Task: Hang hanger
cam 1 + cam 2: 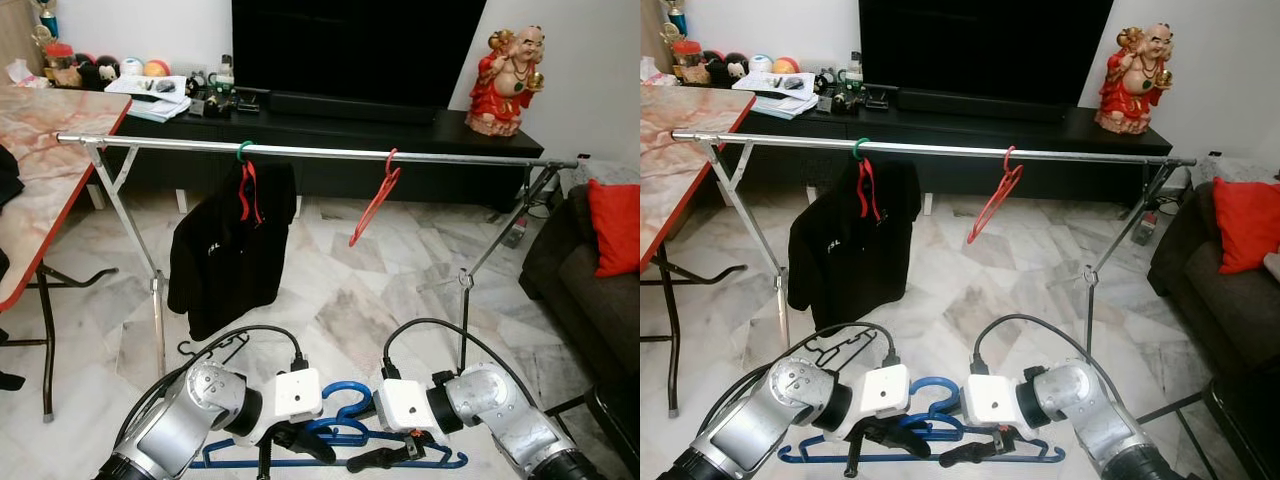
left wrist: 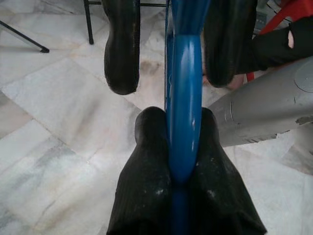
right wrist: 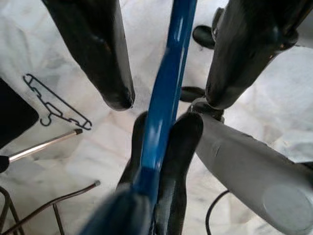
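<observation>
Blue glossy plastic hanger [image 1: 345, 430] pinched by left claw [image 2: 178, 142]; right claw [image 3: 168, 98] closed w/ hanger btwn its ribbed fingers.

Marble-tile floor [image 1: 330, 300] under me, pale, grey-veined; legs of the metal clothes rack [image 1: 157, 300] stand on it; a black wire hanger [image 1: 840, 350] lies flat near my left arm; folding table's dark legs [image 1: 45, 340] at left.
</observation>
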Available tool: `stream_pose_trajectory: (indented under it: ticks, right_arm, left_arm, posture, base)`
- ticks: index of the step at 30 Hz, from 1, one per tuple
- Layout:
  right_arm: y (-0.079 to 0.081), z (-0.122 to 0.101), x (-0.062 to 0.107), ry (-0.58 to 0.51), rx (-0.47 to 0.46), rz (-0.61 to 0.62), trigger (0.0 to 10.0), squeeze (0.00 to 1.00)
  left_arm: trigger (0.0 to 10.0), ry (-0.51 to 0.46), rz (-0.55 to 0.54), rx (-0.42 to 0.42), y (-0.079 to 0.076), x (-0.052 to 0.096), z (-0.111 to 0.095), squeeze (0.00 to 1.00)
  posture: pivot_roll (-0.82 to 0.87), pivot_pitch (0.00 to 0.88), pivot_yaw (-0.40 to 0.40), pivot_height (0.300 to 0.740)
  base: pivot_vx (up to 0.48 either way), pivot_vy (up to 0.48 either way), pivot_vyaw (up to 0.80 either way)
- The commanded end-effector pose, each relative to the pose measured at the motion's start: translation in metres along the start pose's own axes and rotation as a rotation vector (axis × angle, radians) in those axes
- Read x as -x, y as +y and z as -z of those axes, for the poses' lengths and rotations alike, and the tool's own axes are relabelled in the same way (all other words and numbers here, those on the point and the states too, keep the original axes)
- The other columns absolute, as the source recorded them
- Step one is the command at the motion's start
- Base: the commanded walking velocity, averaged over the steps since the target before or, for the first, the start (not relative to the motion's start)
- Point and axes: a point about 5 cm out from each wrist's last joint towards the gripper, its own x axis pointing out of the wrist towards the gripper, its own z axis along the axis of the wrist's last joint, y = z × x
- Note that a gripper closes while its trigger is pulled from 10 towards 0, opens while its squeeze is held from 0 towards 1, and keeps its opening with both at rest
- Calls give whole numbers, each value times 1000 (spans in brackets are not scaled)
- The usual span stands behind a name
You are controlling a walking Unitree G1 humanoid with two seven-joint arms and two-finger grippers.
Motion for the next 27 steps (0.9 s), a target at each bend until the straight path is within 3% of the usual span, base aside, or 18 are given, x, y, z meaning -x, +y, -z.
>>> stream_pose_trajectory:
  ticks: [1,2,4,27]
  right_arm:
    - [-3,-1,1,3,8,-7,10000,0]
    - [-1,-2,0,-3,6,-19,7490,0]
    - [0,-2,-1,-11,-1,-28,0,0]
    - [3,5,-13,28,-3,-32,0,0]
  left_arm:
    - [10000,-37,21,-49,0,-1,-16,0]
    - [10000,-37,22,-49,0,-1,-16,0]
    - [10000,-34,23,-50,-1,-2,-16,0]
    - [10000,-78,-4,-72,4,-2,-29,0]
  posture:
    - [125,0,-159,740]
    - [124,0,-159,740]
    - [124,0,-157,740]
    - [129,0,-143,740]
  base:
    - [0,0,0]
    - [0,0,0]
    - [0,0,0]
    - [0,0,0]
